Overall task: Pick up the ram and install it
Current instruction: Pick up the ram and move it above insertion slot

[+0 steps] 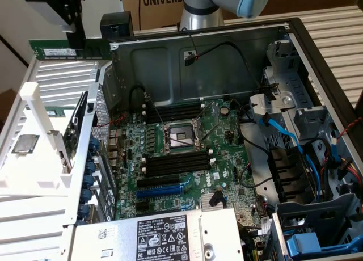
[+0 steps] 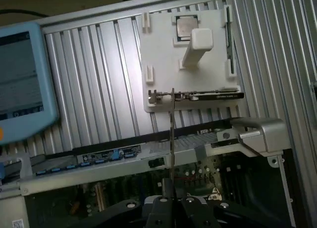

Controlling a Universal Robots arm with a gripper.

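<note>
As the arm's hand (image 1: 75, 38) pinches the ram (image 1: 51, 49) tight near its middle, the stick hangs level in the air above the side wall of the open computer case (image 1: 170, 62), at the corner toward the exterior view's upper left. It is a thin dark-green board with a pale label toward the end on the exterior view's left. From the wrist camera it appears edge-on, a mere sliver running out from between the fingers. Beside and below it, on the ribbed metal desk (image 1: 34, 221), sits a white holder (image 1: 34, 176) carrying other parts. Farther off, down inside the case, the motherboard (image 1: 227, 159) shows two banks of black memory slots (image 1: 173, 110), one on each side of the processor socket (image 1: 180, 137). Those slots lie lower than the hand and toward the exterior view's right, well apart from the ram. Their long axis appears to run roughly parallel to the stick's own, so the separation looks mostly sideways and downward, with little difference in heading.
</note>
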